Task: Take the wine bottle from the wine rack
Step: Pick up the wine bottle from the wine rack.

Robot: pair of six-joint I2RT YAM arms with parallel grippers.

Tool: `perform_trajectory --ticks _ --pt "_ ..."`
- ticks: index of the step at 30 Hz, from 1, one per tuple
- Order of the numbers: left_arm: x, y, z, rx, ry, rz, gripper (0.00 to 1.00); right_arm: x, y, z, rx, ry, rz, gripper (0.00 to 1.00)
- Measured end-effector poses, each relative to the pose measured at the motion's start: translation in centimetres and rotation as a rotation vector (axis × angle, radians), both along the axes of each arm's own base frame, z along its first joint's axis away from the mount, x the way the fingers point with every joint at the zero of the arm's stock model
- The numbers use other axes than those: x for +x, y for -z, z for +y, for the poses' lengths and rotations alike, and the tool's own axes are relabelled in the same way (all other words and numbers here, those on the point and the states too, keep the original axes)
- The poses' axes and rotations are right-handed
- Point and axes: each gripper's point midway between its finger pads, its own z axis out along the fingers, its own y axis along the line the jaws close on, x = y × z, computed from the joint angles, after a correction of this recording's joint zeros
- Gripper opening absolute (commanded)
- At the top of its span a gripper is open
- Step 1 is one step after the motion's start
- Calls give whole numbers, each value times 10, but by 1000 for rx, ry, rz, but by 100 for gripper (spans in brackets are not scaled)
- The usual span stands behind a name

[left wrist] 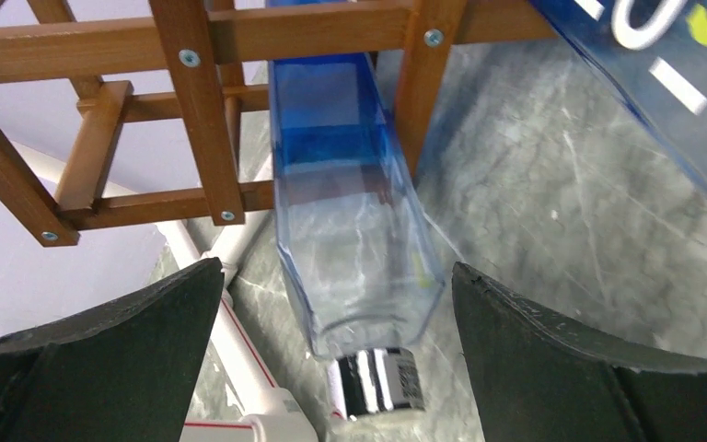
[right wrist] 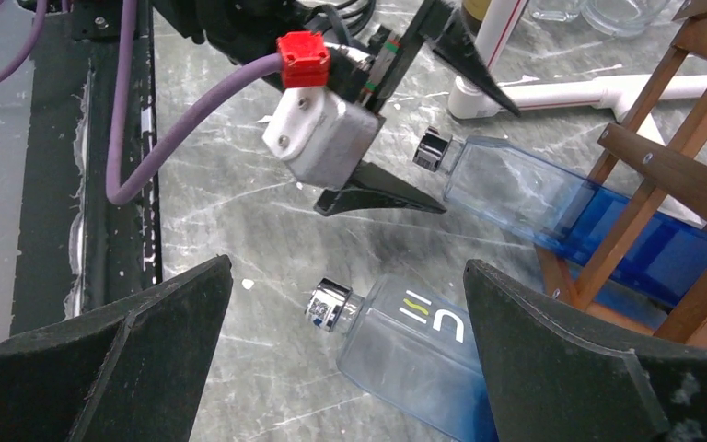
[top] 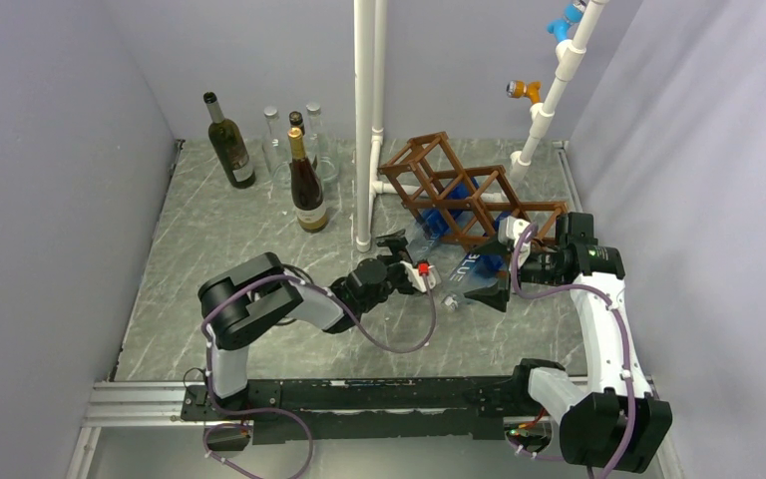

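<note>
Your left gripper (top: 411, 257) stands fully spread at the front of the wine rack (top: 459, 190), its two black fingers (left wrist: 147, 354) flanking the wine bottle (left wrist: 350, 239) without touching it. It holds nothing.

The bottle lies tilted in a low cell of the wooden lattice. Its blue end is inside the bars, and its clear shoulder and silver cap (left wrist: 379, 382) poke out toward you, down near the marbled table (left wrist: 552, 212).

Expect a rigid, square-sided bottle with smooth, slick faces. Whether it is glass or hard plastic cannot be told, so treat it as breakable. The clear half looks empty, which suggests modest weight.

The flat sides just behind the shoulder look like the best place to grip, better than the small round cap. The draw-out should probably follow the line of the cell so the bottle does not catch on the bars.

Your right gripper (right wrist: 348, 265) is just as wide apart and also empty. It hovers over a second bottle (right wrist: 423, 354), this one lettered, lying neck-out in the rack.
</note>
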Motion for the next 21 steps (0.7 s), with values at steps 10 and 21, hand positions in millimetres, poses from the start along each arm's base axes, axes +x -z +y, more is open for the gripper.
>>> perform_trajectory --ticks 10,21 --pt "17 -11 -13 6 -25 1 99 -1 3 -1 2 3 7 100" --pt "31 -2 -18 78 -48 86 96 -1 1 -2 13 4 1 100"
